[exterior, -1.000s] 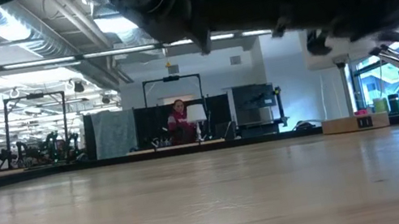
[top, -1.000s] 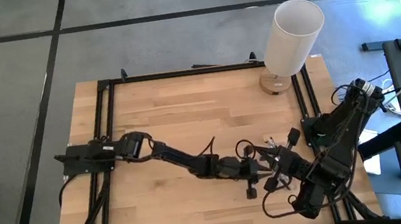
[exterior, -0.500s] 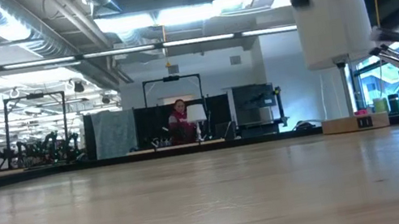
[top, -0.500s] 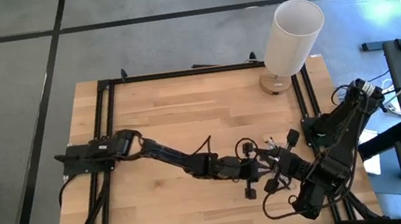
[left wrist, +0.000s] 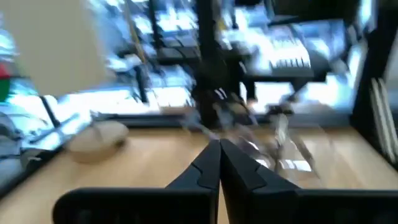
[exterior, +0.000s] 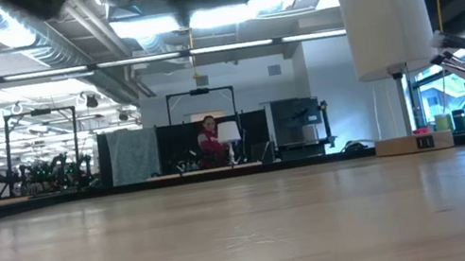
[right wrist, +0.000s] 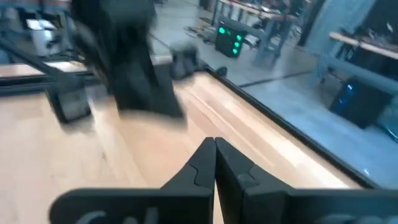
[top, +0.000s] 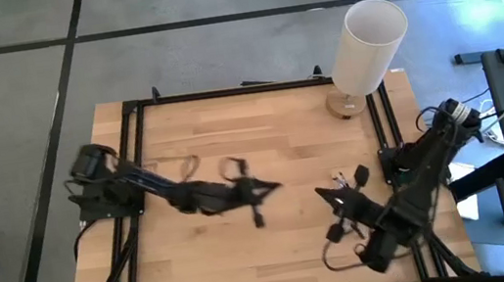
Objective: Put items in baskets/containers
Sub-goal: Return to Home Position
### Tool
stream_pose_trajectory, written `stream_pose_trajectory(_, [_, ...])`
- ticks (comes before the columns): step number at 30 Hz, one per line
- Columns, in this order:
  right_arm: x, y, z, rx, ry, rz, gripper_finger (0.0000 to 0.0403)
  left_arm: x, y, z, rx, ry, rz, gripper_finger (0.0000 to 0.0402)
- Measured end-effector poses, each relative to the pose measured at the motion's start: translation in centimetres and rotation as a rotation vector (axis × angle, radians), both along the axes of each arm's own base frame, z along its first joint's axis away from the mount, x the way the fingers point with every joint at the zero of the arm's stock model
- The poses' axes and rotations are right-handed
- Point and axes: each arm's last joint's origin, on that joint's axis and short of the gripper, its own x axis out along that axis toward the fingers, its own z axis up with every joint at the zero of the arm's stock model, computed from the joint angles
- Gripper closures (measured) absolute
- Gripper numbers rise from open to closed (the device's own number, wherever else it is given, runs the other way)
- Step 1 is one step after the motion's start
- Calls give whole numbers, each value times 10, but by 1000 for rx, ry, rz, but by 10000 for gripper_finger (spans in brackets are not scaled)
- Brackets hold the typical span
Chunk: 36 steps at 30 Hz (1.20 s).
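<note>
The small clear box (left wrist: 283,148) with thin brushes in it shows blurred in the left wrist view; it rests on its base on the wood. In the high view it is only a pale speck (top: 340,180) right of the table's middle. My left gripper (top: 276,186) hovers over the middle of the table, left of the box, fingers shut (left wrist: 219,147) and empty. My right gripper (top: 322,193) is high over the left side of the box, fingers shut (right wrist: 214,143), with nothing between them.
A tall white cylinder (top: 369,43) on a round wooden base stands at the far right corner. Black frame rails (top: 133,138) run along the table's left, right and far sides. The left arm (right wrist: 130,62) shows blurred ahead of the right gripper. Bare wood (top: 230,263) lies near and left.
My left arm has drawn back fast from beside the box toward the table's left, its gripper now over the middle, just closed. The dark arm parts that filled the top of the low view have mostly moved out of it, uncovering the white cylinder.
</note>
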Motion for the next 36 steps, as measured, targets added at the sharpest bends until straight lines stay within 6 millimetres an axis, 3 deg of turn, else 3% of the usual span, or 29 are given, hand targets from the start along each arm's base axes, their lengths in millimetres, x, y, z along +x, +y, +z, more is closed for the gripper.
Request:
stream_pose_trajectory(7, [44,-25,-30,122,81,1,400,-78,31,19,-46,-260,87,399])
stream_pose_trajectory(10, [70,-30,-36,164,68,204,400,-99,38,25,-25,-269,79,399])
stream_pose_trajectory(14, [93,-45,-36,183,-105,587,400,-120,42,23,7,-243,75,398])
stream_pose_trajectory(19, [101,-72,-33,109,-165,668,400,-140,47,16,3,-247,78,399])
stream_pose_trajectory(23, [94,-95,-16,57,-128,714,400,-155,55,6,17,-233,92,397])
stream_pose_trajectory(29, [62,-117,8,-9,-63,846,400,-181,71,-21,-25,-202,137,400])
stream_pose_trajectory(32, [45,-128,8,-32,-77,830,400,-194,77,-28,-29,-215,154,397])
stream_pose_trajectory(36, [19,-149,-10,-73,-124,782,400,-208,84,-29,7,-252,181,399])
